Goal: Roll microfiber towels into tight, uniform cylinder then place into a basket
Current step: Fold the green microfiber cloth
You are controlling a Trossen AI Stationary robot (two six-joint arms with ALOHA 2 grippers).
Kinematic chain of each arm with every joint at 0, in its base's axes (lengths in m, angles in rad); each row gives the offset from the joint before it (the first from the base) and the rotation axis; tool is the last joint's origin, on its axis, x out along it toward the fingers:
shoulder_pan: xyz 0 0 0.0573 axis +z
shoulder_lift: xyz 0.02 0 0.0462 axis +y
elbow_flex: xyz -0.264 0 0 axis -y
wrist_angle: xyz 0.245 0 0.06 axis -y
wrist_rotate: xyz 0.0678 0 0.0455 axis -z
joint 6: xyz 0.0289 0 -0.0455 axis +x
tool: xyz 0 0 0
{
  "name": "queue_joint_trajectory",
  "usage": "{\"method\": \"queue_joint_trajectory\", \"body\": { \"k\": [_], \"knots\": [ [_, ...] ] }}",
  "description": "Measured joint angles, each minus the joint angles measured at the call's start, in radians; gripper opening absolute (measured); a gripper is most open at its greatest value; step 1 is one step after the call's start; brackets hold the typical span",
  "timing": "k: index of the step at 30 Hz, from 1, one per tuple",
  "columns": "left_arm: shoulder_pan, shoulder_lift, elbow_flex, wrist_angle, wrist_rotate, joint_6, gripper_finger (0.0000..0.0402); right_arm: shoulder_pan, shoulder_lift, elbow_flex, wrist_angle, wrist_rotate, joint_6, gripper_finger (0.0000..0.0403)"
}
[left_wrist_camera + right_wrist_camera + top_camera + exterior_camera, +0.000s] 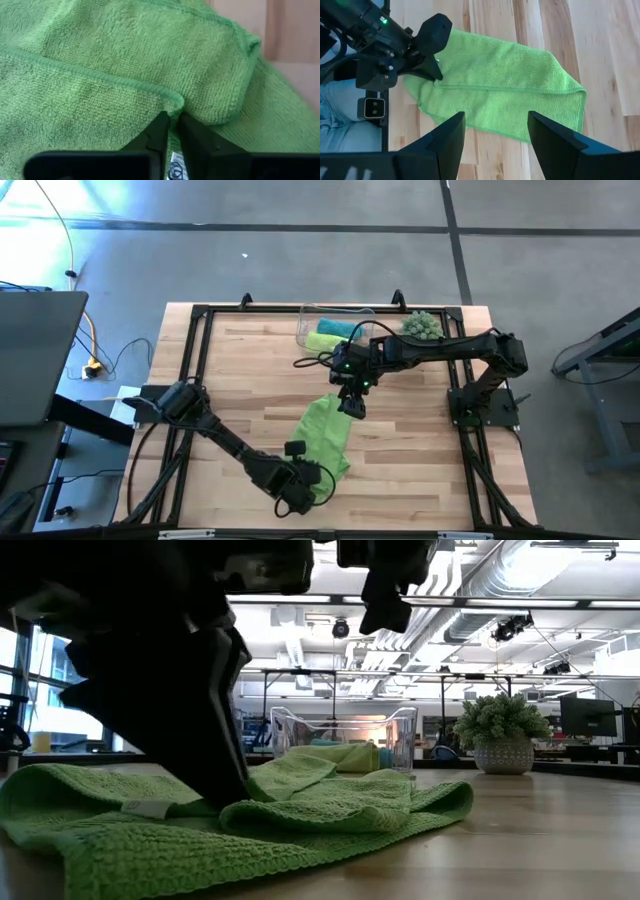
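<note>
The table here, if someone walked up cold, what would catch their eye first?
Probably the lime green towel spread on the near middle of the wooden table, with the left tool pinched on a folded edge of it. The right tool hangs open just above the towel's far end. At the far edge stands the clear basket with green and teal cloth already in it, beside a spiky green plant ball.
</note>
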Motion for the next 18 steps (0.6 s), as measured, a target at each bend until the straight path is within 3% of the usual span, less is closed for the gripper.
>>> {"method": "queue_joint_trajectory", "body": {
  "k": [4, 11, 18],
  "knots": [
    [-0.003, -0.005, 0.000, -0.016, -0.004, 0.030, 0.0005, 0.008, 0.000, 0.000, 0.000, 0.001, -0.124, 0.0208],
    [-0.009, -0.044, 0.002, -0.118, 0.002, 0.002, 0.0002, 0.054, 0.000, 0.000, 0.012, 0.002, -0.323, 0.0208],
    [-0.022, -0.137, 0.003, -0.246, -0.079, -0.064, 0.0002, 0.097, -0.001, -0.015, 0.058, 0.001, -0.420, 0.0208]
  ]
}}
